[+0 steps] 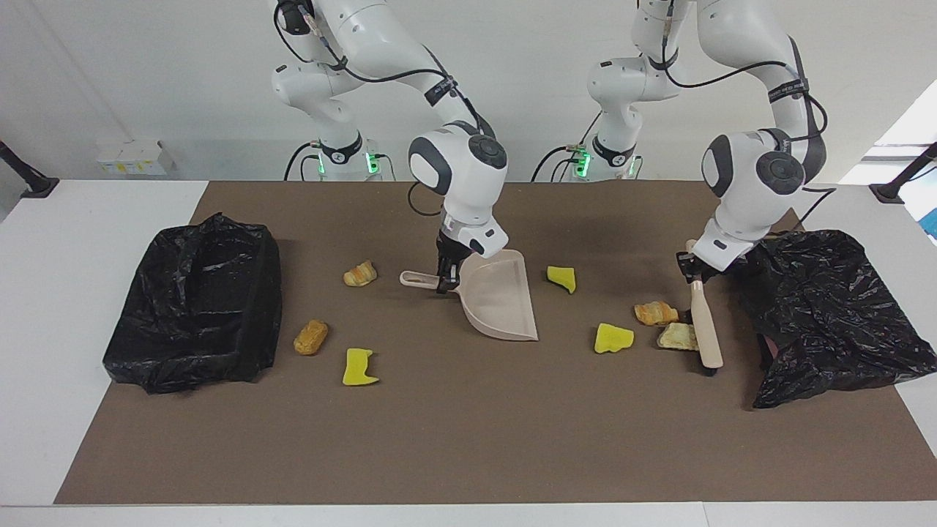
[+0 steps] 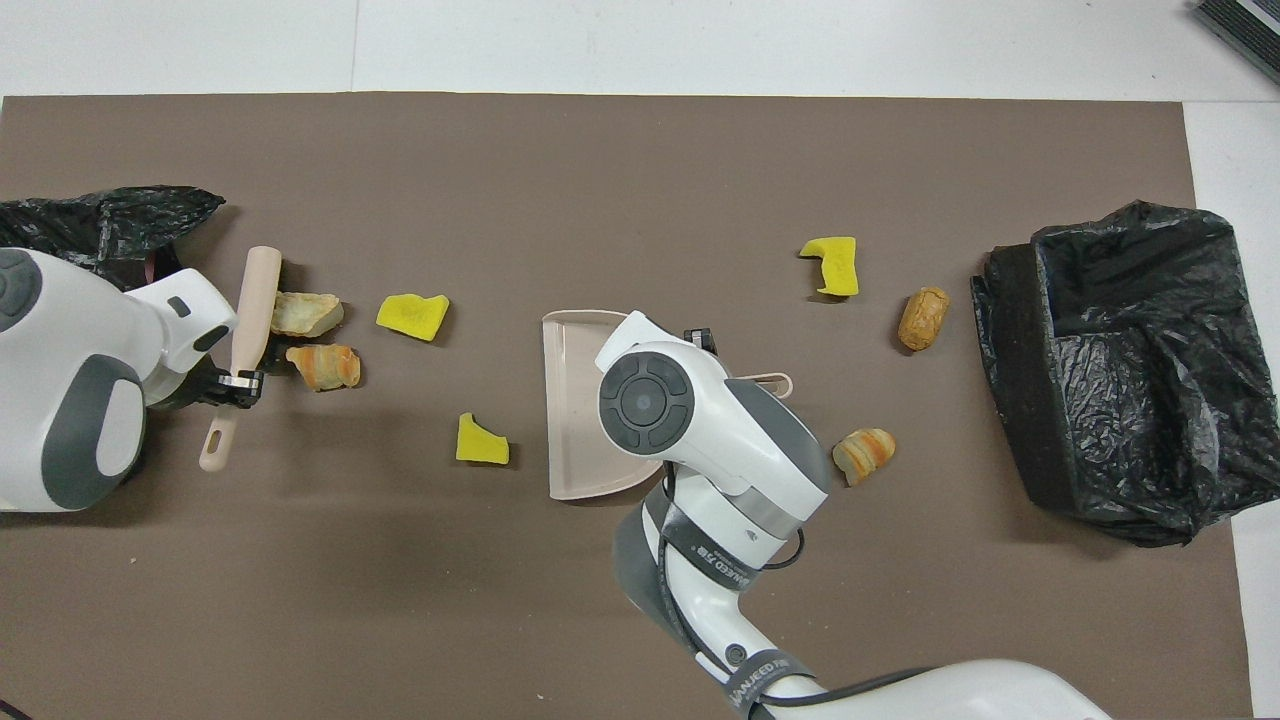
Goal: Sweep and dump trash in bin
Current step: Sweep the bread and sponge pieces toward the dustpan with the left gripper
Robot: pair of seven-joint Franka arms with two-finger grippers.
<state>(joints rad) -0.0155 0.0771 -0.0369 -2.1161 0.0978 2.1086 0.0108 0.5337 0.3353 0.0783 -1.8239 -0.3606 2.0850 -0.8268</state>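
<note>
Seven trash bits (image 1: 615, 338) lie scattered on mat: 3 yellow sponge chunks, 4 tan/brown bread pcs.
</note>
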